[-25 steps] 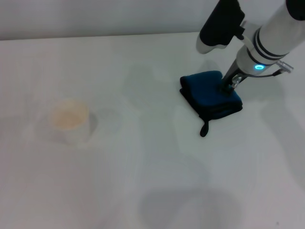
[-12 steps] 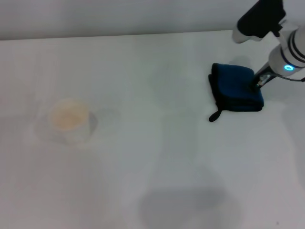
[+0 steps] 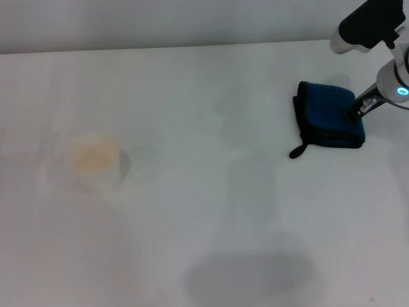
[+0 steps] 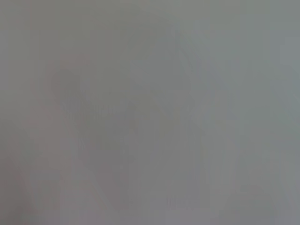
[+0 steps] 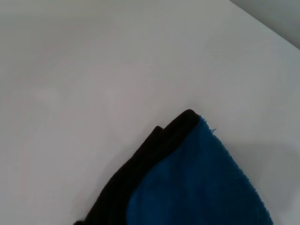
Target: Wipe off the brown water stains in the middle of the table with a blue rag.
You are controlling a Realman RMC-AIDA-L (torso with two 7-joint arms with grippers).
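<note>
Right gripper is at the blue rag at upper right of the table, finger opening unclear; paper cup sits at left.

No text, label, brand or number could be read on the rag, cup or counter.
</note>
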